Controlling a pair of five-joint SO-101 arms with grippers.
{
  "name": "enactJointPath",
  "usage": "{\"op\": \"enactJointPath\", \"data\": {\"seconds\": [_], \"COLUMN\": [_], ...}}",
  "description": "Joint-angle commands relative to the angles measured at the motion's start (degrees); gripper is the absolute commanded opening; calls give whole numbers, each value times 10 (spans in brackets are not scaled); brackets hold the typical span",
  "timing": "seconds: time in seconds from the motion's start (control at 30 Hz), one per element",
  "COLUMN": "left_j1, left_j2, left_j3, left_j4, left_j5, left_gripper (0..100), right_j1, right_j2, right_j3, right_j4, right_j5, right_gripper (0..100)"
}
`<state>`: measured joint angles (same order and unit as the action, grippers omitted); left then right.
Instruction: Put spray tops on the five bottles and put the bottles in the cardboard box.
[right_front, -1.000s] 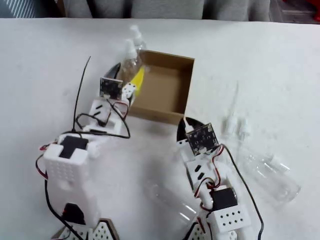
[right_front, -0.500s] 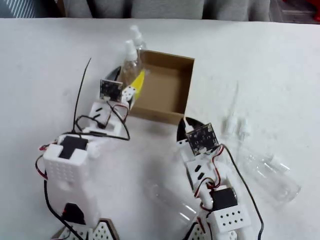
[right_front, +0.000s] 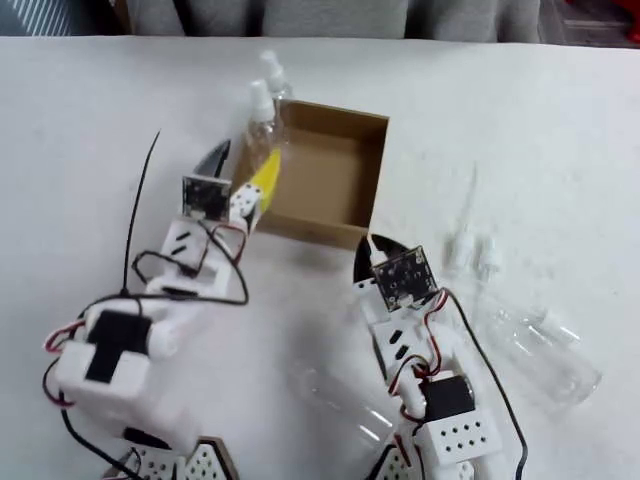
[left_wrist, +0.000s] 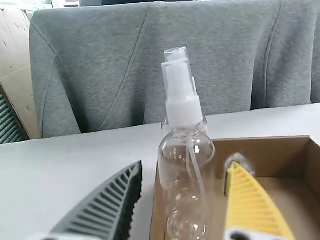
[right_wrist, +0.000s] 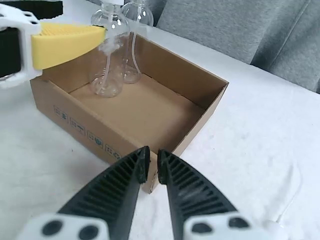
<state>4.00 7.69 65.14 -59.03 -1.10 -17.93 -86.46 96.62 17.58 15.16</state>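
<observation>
Left claw (left_wrist: 186, 164) gaping wide, straddling cardboard box (left_wrist: 270, 150) wall, gripping nothing; capped bottle (left_wrist: 184, 145) standing between its fingers. Right claw (right_wrist: 152, 152) sitting almost pressed together, empty, before box. In box corner, second capped bottle (right_wrist: 136, 30) standing alongside. On bench (right_front: 520, 130), other bottles (right_front: 545, 365) lying.
</observation>
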Motion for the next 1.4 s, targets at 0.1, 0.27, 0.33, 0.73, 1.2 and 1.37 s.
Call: {"op": "enactJointPath", "data": {"seconds": [0.1,0.27,0.33,0.73,1.2,1.37], "left_j1": [-9,-22,-40,-80,-144,-143], "left_j2": [-149,-250,-298,-620,-743,-743], "left_j3": [122,178,186,183,244,244], "left_j4": [-11,77,146,677,831,849], "left_j5": [2,2,2,32,43,42], "left_gripper": [260,260,260,225,22,24], "right_j1": [7,8,17,51,-80,-200], "right_j2": [-7,-7,-7,-13,-7,-5], "right_j3": [5,5,5,4,-243,-367], "right_j4": [2,3,3,11,313,513], "right_j5": [4,4,4,11,156,218], "right_gripper": [15,15,15,16,18,89]}}
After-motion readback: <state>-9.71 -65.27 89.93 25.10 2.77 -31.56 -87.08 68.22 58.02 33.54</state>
